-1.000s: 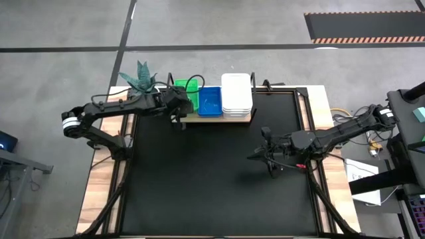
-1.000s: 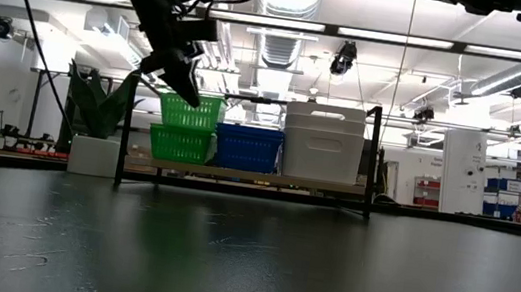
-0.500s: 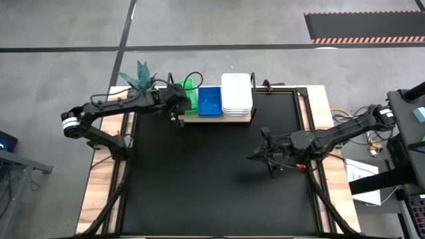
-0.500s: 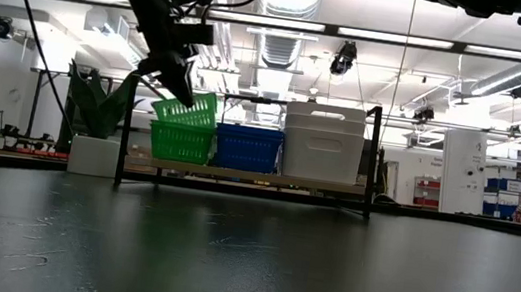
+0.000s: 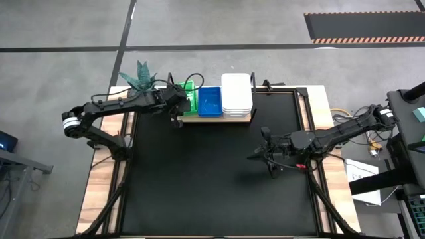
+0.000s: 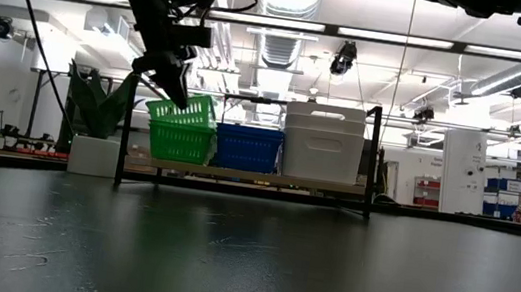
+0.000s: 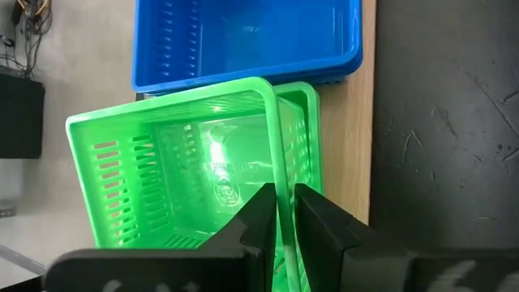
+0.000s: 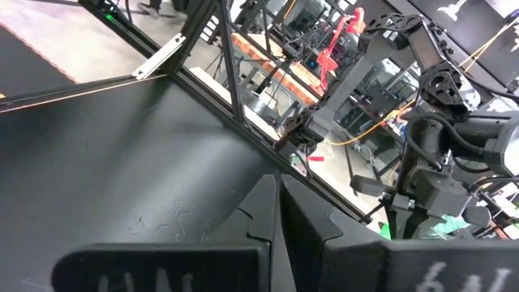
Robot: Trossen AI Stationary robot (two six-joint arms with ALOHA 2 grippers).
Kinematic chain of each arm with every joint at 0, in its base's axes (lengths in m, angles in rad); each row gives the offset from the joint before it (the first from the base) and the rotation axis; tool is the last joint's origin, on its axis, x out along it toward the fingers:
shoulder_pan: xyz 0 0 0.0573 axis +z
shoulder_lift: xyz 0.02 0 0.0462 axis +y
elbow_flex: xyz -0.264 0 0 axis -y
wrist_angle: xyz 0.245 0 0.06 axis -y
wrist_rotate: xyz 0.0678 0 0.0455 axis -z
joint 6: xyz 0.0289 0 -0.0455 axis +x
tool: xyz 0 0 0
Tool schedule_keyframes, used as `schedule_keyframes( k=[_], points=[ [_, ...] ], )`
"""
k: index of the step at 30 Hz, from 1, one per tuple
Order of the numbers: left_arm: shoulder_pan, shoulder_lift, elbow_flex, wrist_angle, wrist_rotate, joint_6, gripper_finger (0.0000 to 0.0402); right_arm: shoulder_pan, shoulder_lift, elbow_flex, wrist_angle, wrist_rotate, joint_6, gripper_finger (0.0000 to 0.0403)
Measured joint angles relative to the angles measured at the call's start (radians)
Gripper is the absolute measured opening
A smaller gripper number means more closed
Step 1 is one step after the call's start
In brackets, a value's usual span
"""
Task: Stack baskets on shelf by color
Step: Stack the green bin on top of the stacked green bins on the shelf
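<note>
A light-wood shelf (image 6: 246, 176) at the table's far edge carries a green basket (image 6: 180, 143), a blue stack (image 6: 248, 147) and a white stack (image 6: 324, 141). My left gripper (image 7: 280, 196) is shut on a second green basket (image 7: 178, 170), which sits tilted in the lower green one (image 7: 311, 138). It also shows in the low view (image 6: 182, 112) and the high view (image 5: 190, 93). My right gripper (image 5: 269, 157) is shut and empty over the black table's right half. My left gripper pinches the upper green basket's rim (image 7: 278, 174) on the short wall nearest the table's front. One finger (image 7: 261, 212) is inside the basket and one (image 7: 315, 212) outside. The fingers point down from above. The basket is tilted, its lower part resting in the green basket beneath.
A plant in a white pot (image 6: 94, 149) stands left of the shelf. Thin black posts (image 6: 371, 161) rise at the shelf's ends. The black tabletop (image 5: 212, 179) in front of the shelf is bare.
My left gripper has gone down and a little toward the table's left edge with the green basket. The basket, level above the lower green one a second ago, has tipped and sunk partly into it.
</note>
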Motion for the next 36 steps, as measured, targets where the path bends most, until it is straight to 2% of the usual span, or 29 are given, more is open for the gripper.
schedule_keyframes(
  k=[5,14,23,31,33,36],
  points=[
    [0.000,0.000,0.000,0.000,0.026,-0.004,0.0036,0.000,0.000,0.000,-0.001,0.000,0.000,0.0012],
    [-0.035,-0.004,0.014,0.000,0.034,-0.049,0.0102,0.000,0.000,0.000,-0.002,0.000,-0.012,0.0012],
    [-0.202,-0.016,0.083,0.001,0.044,-0.261,0.0116,0.000,0.000,0.024,0.019,0.000,-0.115,0.0012],
    [-0.369,-0.034,0.089,0.000,0.026,-0.476,0.0116,-0.002,-0.001,0.028,0.025,0.000,-0.222,0.0012],
    [-0.402,-0.034,0.088,0.000,-0.006,-0.477,0.0116,-0.007,-0.002,0.028,0.029,0.000,-0.237,0.0012],
    [-0.418,-0.034,0.088,0.007,-0.153,-0.471,0.0116,-0.018,-0.003,0.028,0.034,0.000,-0.252,0.0012]
  ],
)
